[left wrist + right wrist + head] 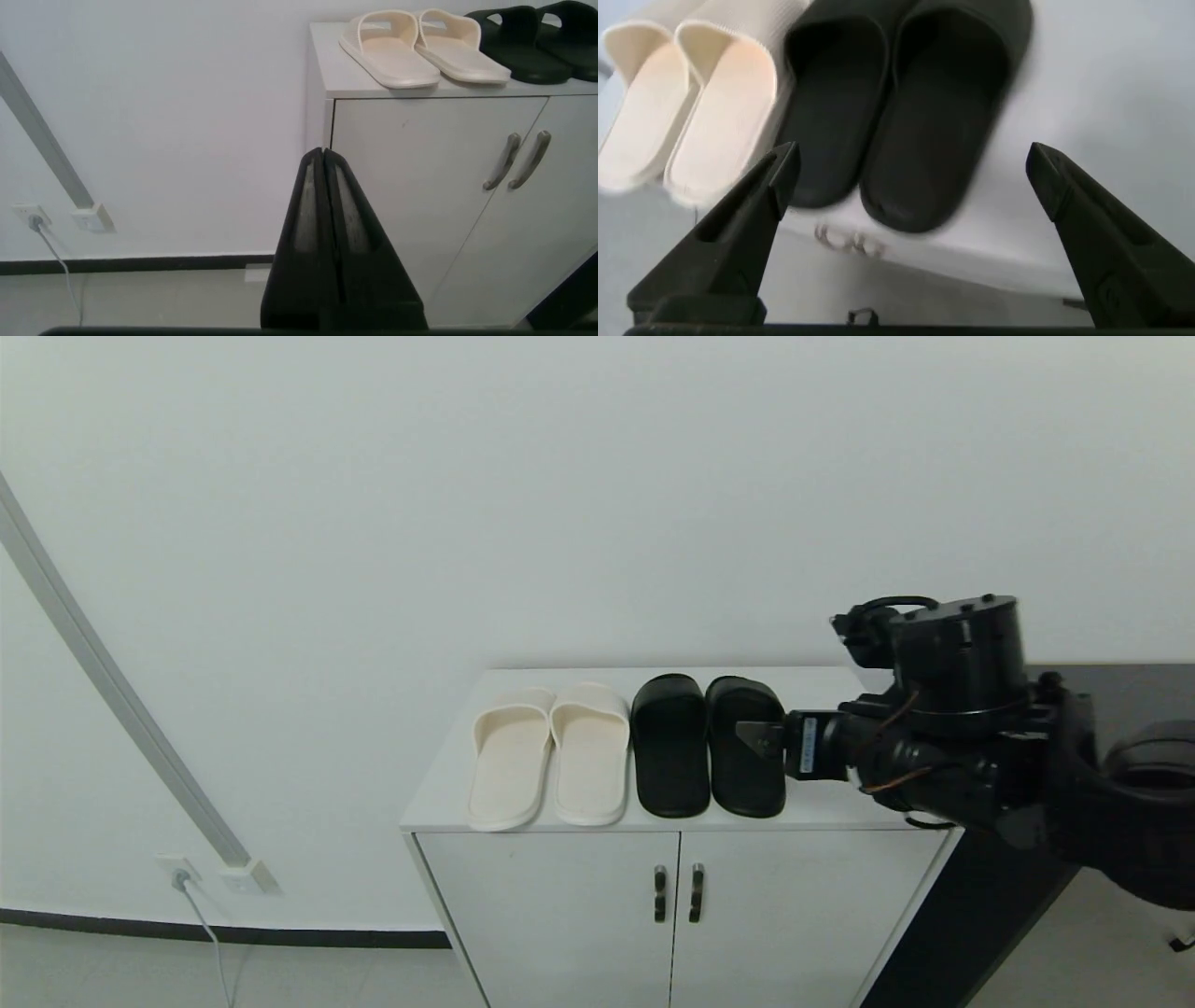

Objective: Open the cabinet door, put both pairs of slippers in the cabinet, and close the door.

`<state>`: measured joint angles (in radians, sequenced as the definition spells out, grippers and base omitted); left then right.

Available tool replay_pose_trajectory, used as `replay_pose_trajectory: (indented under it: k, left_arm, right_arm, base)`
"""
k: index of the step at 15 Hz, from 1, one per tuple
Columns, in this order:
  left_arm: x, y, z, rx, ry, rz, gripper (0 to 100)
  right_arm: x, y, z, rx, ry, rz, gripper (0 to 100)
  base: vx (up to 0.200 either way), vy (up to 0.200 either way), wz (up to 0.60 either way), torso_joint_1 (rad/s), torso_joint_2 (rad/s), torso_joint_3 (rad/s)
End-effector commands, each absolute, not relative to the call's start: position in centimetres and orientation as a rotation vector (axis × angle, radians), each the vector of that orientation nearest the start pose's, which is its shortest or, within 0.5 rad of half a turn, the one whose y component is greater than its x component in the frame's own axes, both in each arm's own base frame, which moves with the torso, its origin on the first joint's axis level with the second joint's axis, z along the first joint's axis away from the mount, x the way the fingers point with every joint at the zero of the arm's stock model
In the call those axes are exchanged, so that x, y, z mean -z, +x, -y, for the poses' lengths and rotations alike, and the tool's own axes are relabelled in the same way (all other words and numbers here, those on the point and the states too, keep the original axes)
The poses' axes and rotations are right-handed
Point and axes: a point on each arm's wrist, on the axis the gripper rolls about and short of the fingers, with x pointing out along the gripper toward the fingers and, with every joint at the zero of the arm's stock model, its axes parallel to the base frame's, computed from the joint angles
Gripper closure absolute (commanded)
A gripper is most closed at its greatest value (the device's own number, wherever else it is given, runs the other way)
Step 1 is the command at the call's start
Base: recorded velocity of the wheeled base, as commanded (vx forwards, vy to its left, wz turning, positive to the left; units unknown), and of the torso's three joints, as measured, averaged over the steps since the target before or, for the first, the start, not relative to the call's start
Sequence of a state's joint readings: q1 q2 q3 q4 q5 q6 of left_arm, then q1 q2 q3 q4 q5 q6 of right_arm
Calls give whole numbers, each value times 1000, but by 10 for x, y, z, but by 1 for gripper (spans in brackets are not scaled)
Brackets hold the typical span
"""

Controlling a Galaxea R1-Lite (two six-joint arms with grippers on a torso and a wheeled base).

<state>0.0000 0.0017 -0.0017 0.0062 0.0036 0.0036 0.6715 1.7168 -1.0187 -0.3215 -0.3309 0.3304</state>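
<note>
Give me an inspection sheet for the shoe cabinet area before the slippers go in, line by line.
Surface: white cabinet top, carrying both pairs.
Job's things: cream slippers and black slippers side by side on top, toes to the wall; cabinet doors shut, handles together at the middle.
Clutter: nothing seen.
Grippers: right gripper open, hovering by the black pair; left gripper shut, empty, held back from the cabinet, pointing toward its left front edge.
Cables: cord plugged into the wall socket, hanging to the floor left of the cabinet.
Surroundings: white wall, slanted grey trunking, dark skirting.
</note>
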Motion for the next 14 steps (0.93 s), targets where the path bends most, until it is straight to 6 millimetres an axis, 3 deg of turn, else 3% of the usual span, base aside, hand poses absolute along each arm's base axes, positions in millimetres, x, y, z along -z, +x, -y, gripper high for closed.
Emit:
replay_pose_trajectory:
  k: [1, 9, 14]
  left_arm:
    - [-75, -23, 0, 3, 5, -6, 100]
    - [-75, -23, 0, 6, 6, -5, 100]
    - [-75, -23, 0, 3, 6, -5, 100]
  right_arm:
    - [-179, 295, -228, -208, 137, -408, 0]
    - [-140, 353, -269, -74, 114, -362, 0]
    - [-131, 379, -276, -31, 89, -288, 0]
  base:
    - [0, 0, 0, 0, 0, 0]
    - [0, 0, 0, 0, 0, 0]
    - [0, 0, 0, 0, 0, 0]
